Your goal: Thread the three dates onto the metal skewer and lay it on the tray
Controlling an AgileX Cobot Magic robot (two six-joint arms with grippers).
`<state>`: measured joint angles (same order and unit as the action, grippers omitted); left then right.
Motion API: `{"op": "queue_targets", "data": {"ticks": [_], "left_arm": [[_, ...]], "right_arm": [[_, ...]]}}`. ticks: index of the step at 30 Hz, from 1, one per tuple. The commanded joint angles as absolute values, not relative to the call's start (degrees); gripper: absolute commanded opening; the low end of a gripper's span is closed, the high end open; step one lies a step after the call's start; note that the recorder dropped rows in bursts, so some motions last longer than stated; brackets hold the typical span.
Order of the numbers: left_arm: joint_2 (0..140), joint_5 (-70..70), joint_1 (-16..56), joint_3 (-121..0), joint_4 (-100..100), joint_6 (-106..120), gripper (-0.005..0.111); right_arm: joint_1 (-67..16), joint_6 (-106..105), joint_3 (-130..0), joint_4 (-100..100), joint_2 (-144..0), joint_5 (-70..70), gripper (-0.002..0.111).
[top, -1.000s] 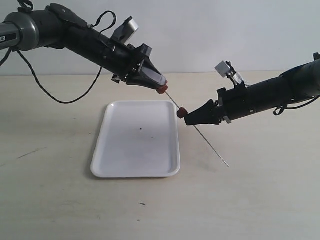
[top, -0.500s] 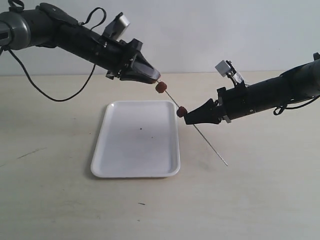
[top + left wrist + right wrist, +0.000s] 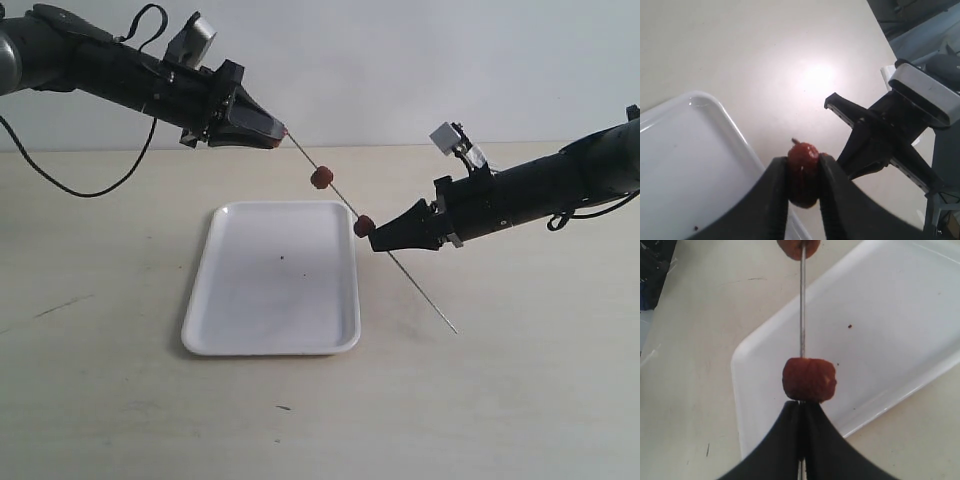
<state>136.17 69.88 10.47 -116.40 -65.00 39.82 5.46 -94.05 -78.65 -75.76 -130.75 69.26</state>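
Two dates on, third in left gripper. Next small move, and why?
Probably ease the left gripper down along the skewer, pushing its date toward the two dates already threaded. The right gripper is shut on the skewer just below them. Whether the tip has pierced that date is unclear.

Free tabletop (image 3: pixel 520 400) around the tray (image 3: pixel 270 300); slanted skewer (image 3: pixel 420 289) near its right edge.

A: Supporting surface?
B: Flat, pale beige matte tabletop (image 3: pixel 520 400).
A: Items lying on it?
B: One glossy white rectangular tray (image 3: pixel 250 310), rounded corners, low rim, left of centre; one dark speck (image 3: pixel 284 258) inside.
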Motion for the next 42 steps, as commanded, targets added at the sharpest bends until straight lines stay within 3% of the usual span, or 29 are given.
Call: {"op": "queue_targets", "data": {"ticks": [1,42], "left_arm": [[135.5,70.0,10.1,-116.6,-68.5,40.9,0.023],[135.5,70.0,9.3,-116.6,-65.4,42.7,0.023]], "right_arm": [[5.3,-94.8,-79.1,-74.7,-130.0,70.0,0.000],[5.3,-94.3,-79.1,-75.1,-130.0,70.0,0.000]]}}
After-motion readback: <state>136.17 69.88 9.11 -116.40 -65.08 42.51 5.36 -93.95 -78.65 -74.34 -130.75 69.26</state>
